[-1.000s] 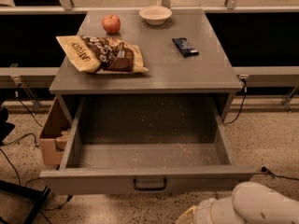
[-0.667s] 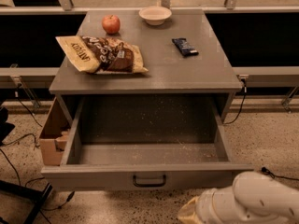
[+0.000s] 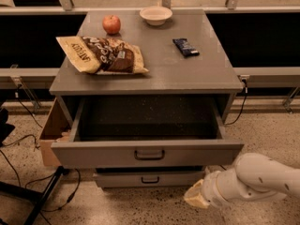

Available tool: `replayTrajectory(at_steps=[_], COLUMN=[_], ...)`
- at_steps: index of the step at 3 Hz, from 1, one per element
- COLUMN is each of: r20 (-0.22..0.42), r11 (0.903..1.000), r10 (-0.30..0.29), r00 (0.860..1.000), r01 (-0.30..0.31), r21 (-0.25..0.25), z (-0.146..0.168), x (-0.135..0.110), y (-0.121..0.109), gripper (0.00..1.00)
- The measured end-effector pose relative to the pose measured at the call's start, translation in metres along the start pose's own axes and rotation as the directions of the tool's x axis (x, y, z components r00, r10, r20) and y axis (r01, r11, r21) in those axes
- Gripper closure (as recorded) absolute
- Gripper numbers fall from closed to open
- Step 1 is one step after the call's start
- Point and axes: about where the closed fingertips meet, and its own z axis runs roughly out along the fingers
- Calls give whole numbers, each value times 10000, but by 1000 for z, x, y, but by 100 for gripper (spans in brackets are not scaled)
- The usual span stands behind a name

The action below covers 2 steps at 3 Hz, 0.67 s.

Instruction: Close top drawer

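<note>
The top drawer [image 3: 103,153] sticks far out toward the near side, and the gripper [image 3: 197,198] sits low at the near right, below its right corner; I cannot tell if it is open or closed. If it pushes from there, it could hit the lower drawer [image 3: 117,178] or shove one corner so the top drawer goes in crooked and jams. The floor [image 3: 140,210] near the front is open for moving to the handle [image 3: 149,154], but a box [image 3: 49,137] and wires [image 3: 18,144] crowd the left.
</note>
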Motion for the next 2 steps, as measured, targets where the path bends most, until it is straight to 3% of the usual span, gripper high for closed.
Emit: replayTrajectory(at_steps=[1,2], r20=[-195,-271], r11=[9988,9962], r10=[87,203], r00=[9998,9994], r01=[-78,-179], r21=[479,849], z=[-20,-39], x=[-7,-13], y=[-65,-113], gripper=[100,100])
